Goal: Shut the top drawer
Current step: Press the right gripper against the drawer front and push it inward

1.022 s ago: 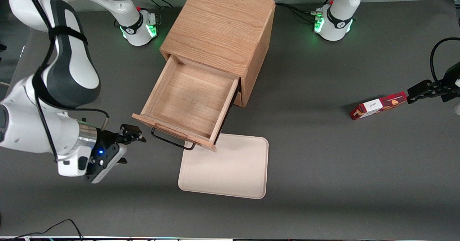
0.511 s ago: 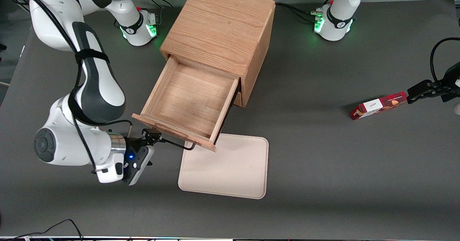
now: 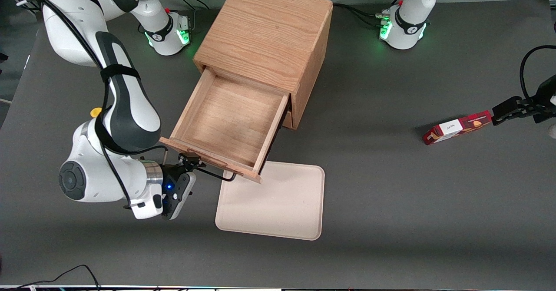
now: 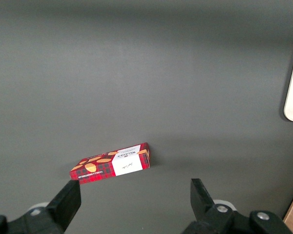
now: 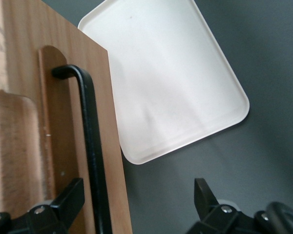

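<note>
Where the working arm ends, the claw sits at the front of the top drawer, nearer the front camera than the drawer panel, at the handle's working-arm end.

Claw: fingers spread wide in the right wrist view; one finger lies against the drawer front beside the black wire handle, the other finger hangs over bare tabletop. Nothing is pinched; whether a finger touches the handle cannot be told.

Top drawer: pulled well out of the wooden cabinet, an empty shallow oak tray, its front panel overhanging the far left corner of the cream tray.

Handle: thin black wire, standing off the panel toward the front camera.

Cream tray: flat on the grey tabletop, nearer the front camera than the cabinet, nothing on it.

Red snack box: toward the parked arm's end of the tabletop, well apart from the cabinet.

View notes: the right wrist view alone gives the finger spacing and the handle's mounting strip (the tray fills the rest); the left wrist view shows only the red box and slivers of the tray and the cabinet; the front view alone shows the drawer's open interior.
</note>
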You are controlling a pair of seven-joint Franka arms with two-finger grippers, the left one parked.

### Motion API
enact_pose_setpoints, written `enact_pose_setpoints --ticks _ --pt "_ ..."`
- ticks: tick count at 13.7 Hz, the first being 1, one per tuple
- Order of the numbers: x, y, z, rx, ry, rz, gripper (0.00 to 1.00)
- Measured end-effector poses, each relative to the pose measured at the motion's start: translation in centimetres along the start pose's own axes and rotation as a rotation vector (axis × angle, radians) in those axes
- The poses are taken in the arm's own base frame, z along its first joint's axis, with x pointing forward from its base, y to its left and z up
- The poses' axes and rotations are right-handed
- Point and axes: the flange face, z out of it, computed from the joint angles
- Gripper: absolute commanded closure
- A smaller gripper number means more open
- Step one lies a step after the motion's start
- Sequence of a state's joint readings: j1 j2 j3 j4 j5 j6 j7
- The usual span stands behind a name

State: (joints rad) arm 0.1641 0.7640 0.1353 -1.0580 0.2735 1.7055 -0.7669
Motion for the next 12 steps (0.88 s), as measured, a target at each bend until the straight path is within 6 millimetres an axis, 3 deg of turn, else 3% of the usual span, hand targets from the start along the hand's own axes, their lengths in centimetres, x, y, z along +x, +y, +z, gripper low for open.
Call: enact_pose_setpoints --ticks 4,12 --pt "-0.1 0.6 1.7 0.016 -0.015 0.004 0.00" --pt "0.5 -0.1 2.0 0.007 -0.027 -0.010 0.00"
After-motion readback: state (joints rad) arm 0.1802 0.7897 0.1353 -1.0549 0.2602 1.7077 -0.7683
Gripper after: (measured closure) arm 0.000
